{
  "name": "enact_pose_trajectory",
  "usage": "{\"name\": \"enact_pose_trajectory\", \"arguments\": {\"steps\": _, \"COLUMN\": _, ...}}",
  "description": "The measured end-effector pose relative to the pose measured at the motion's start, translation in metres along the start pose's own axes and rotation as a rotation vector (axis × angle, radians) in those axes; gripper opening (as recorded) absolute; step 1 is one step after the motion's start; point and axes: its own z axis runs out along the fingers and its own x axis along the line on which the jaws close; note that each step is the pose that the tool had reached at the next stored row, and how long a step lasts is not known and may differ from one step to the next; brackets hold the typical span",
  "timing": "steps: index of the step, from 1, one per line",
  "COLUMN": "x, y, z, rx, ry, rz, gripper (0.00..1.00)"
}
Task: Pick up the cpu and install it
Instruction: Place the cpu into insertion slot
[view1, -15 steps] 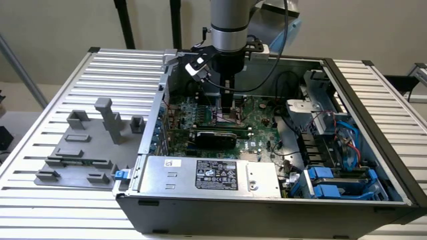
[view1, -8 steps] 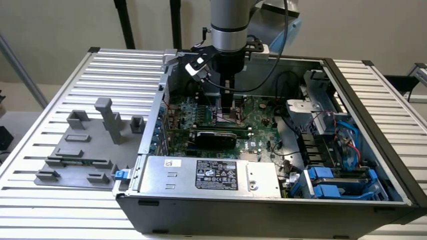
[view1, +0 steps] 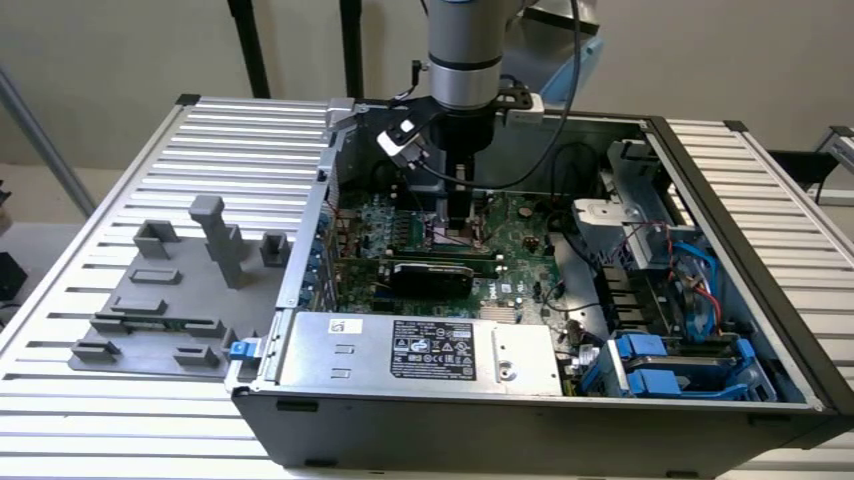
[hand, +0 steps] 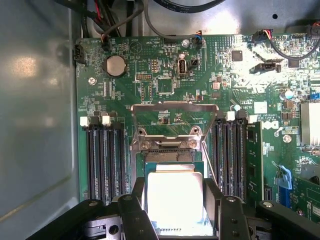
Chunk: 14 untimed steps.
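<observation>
The cpu (hand: 175, 202), a flat square chip with a bright silvery top, sits between the two black fingers of my gripper (hand: 175, 192). One finger presses on each of two opposite edges, so the gripper is shut on it. The chip is level and lies right over the motherboard socket (hand: 169, 156), whose metal load frame (hand: 175, 107) stands swung open behind it. Whether the chip rests in the socket or hovers just above it, I cannot tell. In the exterior view my gripper (view1: 461, 228) reaches straight down into the open computer case (view1: 721, 200) onto the green motherboard (view1: 514, 215).
Black memory slots (hand: 105, 160) (hand: 230, 155) flank the socket closely on both sides. A grey power supply (view1: 414, 348) fills the case's front, and blue drive bays (view1: 667, 365) sit at the exterior view's right. Grey fixture blocks (view1: 160, 300) stand on the slatted table outside the case.
</observation>
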Motion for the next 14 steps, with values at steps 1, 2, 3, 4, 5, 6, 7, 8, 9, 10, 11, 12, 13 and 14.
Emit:
{"name": "enact_pose_trajectory", "arguments": {"steps": 1, "x": 0.0, "y": 0.0003, "z": 0.0014, "rx": -0.0001, "ry": -0.0003, "rz": -0.001, "gripper": 0.55}}
{"name": "enact_pose_trajectory", "arguments": {"steps": 2, "x": 0.0, "y": 0.0003, "z": 0.0024, "rx": -0.0003, "ry": -0.0009, "rz": -0.003, "gripper": 0.55}}
{"name": "enact_pose_trajectory", "arguments": {"steps": 3, "x": 0.0, "y": 0.0003, "z": 0.0029, "rx": -0.0003, "ry": -0.0014, "rz": -0.004, "gripper": 0.55}}
{"name": "enact_pose_trajectory", "arguments": {"steps": 4, "x": 0.0, "y": 0.0003, "z": 0.0032, "rx": -0.0002, "ry": -0.0019, "rz": -0.005, "gripper": 0.55}}
{"name": "enact_pose_trajectory", "arguments": {"steps": 5, "x": 0.0, "y": 0.0003, "z": 0.0034, "rx": -0.0001, "ry": -0.0024, "rz": -0.005, "gripper": 0.55}}
{"name": "enact_pose_trajectory", "arguments": {"steps": 6, "x": 0.0, "y": 0.0003, "z": 0.0035, "rx": -0.0001, "ry": -0.0024, "rz": -0.005, "gripper": 0.55}}
{"name": "enact_pose_trajectory", "arguments": {"steps": 7, "x": 0.0, "y": 0.0003, "z": 0.0042, "rx": -0.0003, "ry": -0.0023, "rz": -0.005, "gripper": 0.55}}
{"name": "enact_pose_trajectory", "arguments": {"steps": 8, "x": 0.0, "y": 0.0002, "z": 0.0051, "rx": -0.0004, "ry": -0.0031, "rz": -0.005, "gripper": 0.55}}
{"name": "enact_pose_trajectory", "arguments": {"steps": 9, "x": 0.0, "y": 0.0001, "z": 0.0062, "rx": -0.0004, "ry": -0.0049, "rz": -0.005, "gripper": 0.55}}
{"name": "enact_pose_trajectory", "arguments": {"steps": 10, "x": 0.0, "y": 0.0, "z": 0.0074, "rx": -0.0006, "ry": -0.0071, "rz": -0.006, "gripper": 0.55}}
{"name": "enact_pose_trajectory", "arguments": {"steps": 11, "x": 0.0, "y": 0.0, "z": 0.0086, "rx": -0.0008, "ry": -0.0101, "rz": -0.006, "gripper": 0.55}}
{"name": "enact_pose_trajectory", "arguments": {"steps": 12, "x": 0.0, "y": -0.0001, "z": 0.0098, "rx": -0.0008, "ry": -0.0128, "rz": -0.006, "gripper": 0.55}}
{"name": "enact_pose_trajectory", "arguments": {"steps": 13, "x": 0.0, "y": -0.0002, "z": 0.0112, "rx": -0.001, "ry": -0.0155, "rz": -0.006, "gripper": 0.55}}
{"name": "enact_pose_trajectory", "arguments": {"steps": 14, "x": 0.0, "y": -0.0004, "z": 0.0126, "rx": -0.0012, "ry": -0.0179, "rz": -0.007, "gripper": 0.55}}
